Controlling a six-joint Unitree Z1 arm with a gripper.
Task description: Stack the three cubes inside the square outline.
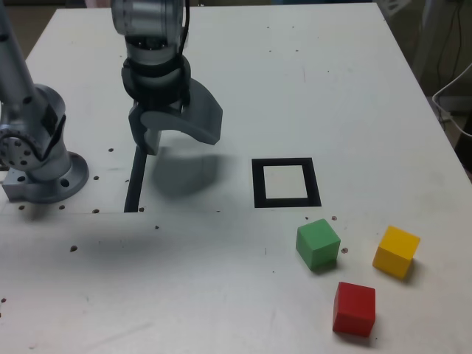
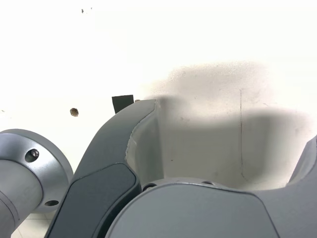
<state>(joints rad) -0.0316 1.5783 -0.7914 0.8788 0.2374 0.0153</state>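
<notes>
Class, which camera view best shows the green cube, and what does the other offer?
The exterior view: the green cube sits there in plain sight, outside the black square outline. The wrist view shows none of it.

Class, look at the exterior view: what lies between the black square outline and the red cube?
The green cube lies between the black square outline and the red cube, as the exterior view shows.

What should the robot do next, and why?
Probably move its open, empty pincer toward the green cube. All three cubes sit outside the square outline, and the green one looks nearest to it, so it may make a good bottom block.
</notes>
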